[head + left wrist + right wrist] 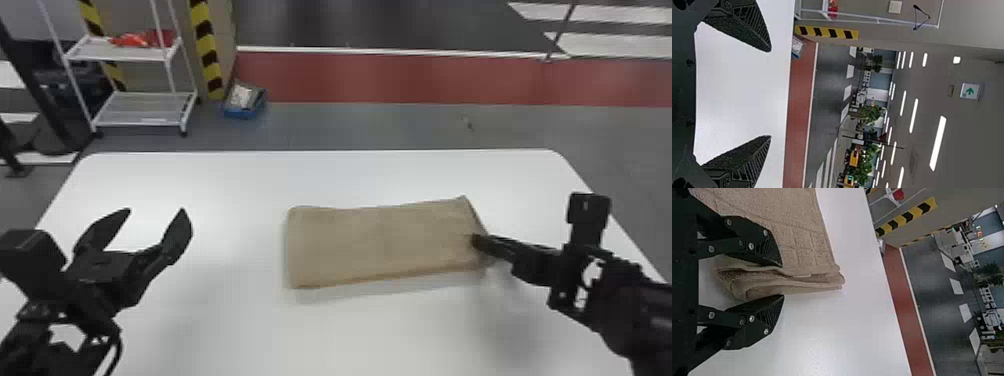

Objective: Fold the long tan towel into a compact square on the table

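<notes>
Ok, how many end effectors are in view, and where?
2. Left end effector: open over the table's left side. Right end effector: at the right end of the folded towel, as the head view shows it.

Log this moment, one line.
Towel: folded strip on table | right gripper: jaws around its right end | left gripper: jaws open | not yet square

- We see a white table [225, 180], its straight far edge beyond the tan towel [380, 240].
- On the table we see the tan towel, folded in layers into an oblong.
</notes>
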Controlling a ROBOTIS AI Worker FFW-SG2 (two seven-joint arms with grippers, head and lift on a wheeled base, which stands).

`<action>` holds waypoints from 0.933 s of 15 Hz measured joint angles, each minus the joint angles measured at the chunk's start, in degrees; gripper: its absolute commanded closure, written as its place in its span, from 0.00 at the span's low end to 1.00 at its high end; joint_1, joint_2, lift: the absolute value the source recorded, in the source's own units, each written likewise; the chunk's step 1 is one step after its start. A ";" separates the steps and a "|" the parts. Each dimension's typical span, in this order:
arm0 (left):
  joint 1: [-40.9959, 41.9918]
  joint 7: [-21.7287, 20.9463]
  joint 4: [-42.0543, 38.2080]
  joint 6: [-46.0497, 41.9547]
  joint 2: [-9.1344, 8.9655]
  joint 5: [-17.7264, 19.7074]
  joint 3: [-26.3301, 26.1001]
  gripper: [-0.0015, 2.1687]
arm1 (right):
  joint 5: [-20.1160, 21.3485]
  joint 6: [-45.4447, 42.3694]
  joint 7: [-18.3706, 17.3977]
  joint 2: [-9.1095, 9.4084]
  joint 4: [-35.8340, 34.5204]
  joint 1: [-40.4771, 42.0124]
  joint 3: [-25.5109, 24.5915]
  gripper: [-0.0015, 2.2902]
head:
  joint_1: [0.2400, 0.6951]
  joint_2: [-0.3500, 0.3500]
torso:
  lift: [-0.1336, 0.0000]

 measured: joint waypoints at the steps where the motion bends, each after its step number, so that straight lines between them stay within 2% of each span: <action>1: -0.01 0.04 0.00 0.01 0.01 -0.02 -0.01 0.05 | -0.07 -0.03 -0.01 0.03 -0.16 0.21 -0.11 0.66 | 1.00 0.43 | 0.06; 5: -0.14 1.06 0.66 -0.62 0.00 -0.68 -0.01 0.05 | -3.63 -1.97 -0.01 0.53 -1.89 1.80 -1.97 0.66 | 1.00 0.44 | 0.06; 9: -0.53 3.69 3.38 -4.51 -0.01 -2.73 -0.77 0.05 | -7.30 -4.30 -0.01 1.58 -7.57 4.20 -3.46 0.66 | 1.00 0.46 | 0.06; 14: -0.58 3.67 4.43 -6.40 0.06 -2.95 -1.06 0.05 | -9.19 -3.70 -0.10 3.71 -17.73 7.34 0.05 0.66 | 1.00 0.53 | 0.06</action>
